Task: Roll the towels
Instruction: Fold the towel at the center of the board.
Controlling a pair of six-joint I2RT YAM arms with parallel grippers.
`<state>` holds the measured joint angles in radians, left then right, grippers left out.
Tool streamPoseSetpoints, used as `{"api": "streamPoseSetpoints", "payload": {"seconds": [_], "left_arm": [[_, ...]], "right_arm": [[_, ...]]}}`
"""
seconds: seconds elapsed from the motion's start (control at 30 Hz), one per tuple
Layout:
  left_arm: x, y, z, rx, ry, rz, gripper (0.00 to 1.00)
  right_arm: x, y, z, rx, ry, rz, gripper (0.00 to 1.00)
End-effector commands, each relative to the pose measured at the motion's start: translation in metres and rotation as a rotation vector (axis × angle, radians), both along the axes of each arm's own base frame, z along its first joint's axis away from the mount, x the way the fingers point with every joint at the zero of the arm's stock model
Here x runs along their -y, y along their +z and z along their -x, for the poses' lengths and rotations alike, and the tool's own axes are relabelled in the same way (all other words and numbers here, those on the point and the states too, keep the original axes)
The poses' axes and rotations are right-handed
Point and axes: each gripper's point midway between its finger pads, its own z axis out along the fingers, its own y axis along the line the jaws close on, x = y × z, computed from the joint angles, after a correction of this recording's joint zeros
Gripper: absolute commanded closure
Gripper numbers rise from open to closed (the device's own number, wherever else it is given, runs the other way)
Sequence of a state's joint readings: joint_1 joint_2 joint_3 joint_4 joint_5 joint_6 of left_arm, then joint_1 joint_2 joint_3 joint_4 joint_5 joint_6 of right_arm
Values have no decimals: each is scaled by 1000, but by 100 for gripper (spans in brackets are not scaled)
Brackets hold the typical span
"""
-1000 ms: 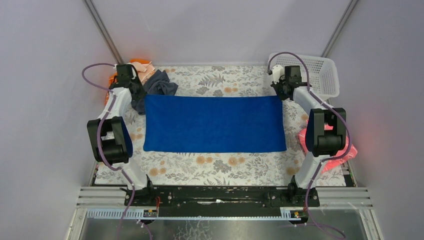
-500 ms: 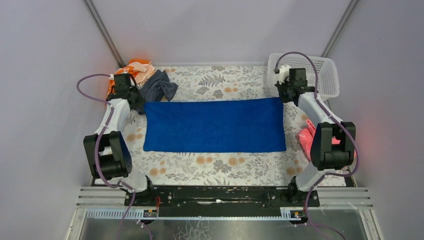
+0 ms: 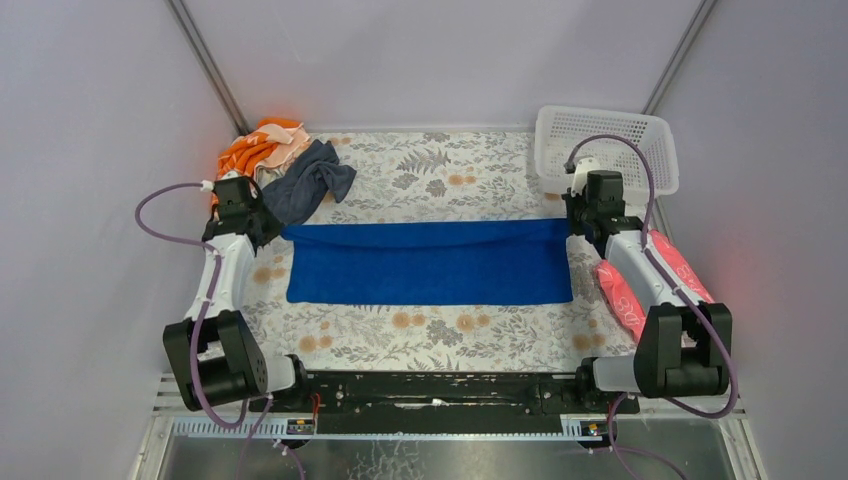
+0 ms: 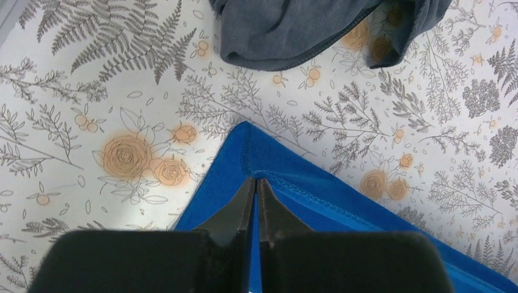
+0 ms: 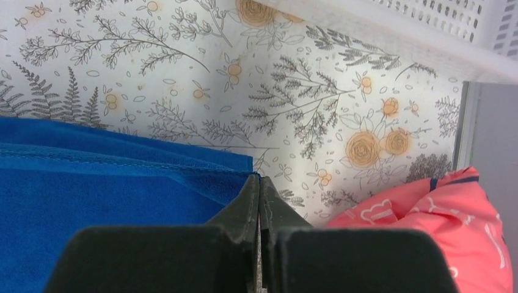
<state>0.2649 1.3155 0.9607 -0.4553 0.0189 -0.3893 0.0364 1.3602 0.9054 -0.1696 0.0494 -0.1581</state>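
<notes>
Showing floral tabletop point(image 3: 430, 340) lying bare along its near edge, carrying a blue towel point(image 3: 430, 270) across the middle, far edge doubled over, fitting a white basket point(image 3: 640, 135) far right, bunching a grey towel point(image 3: 310, 185) far left, pinching the blue far corners in jaws of left gripper point(image 4: 255, 180) and right gripper point(image 5: 259, 178).

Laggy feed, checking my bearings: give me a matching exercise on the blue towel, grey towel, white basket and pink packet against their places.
1 blue towel
2 grey towel
3 white basket
4 pink packet

A far right corner
B crumpled, far left
C centre, corners pinched by left tool and right tool
D right edge

Pairs: 1-C, 2-B, 3-A, 4-D
</notes>
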Motion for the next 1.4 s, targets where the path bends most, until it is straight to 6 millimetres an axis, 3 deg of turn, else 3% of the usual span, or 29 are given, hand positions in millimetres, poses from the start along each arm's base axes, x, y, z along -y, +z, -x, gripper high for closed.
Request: {"api": "streamPoseSetpoints", "payload": {"seconds": [0.0,0.17,0.47,0.67,0.9,1.23,1.37], "left_arm": [[-6,-2,9,28,52,-11,100],[-2,-19,27,-11,69,4,100],[-5,-31,51,-45,134,25,100],[-15,-24,68,-42,206,-4,100],[-24,-35,86,-117,309,-13,100],[5,-77,90,-197,293,159,100],[8,-82,95,-213,313,181,99]], "right_arm": [[6,11,9,48,-67,-13,100],[3,-10,39,-16,-97,-31,100],[9,-20,76,-48,-144,-18,100],[13,-14,84,-19,-117,44,100],[12,-15,95,-20,-24,167,100],[6,-33,101,15,124,302,97],[5,-35,103,26,137,311,93]]}}
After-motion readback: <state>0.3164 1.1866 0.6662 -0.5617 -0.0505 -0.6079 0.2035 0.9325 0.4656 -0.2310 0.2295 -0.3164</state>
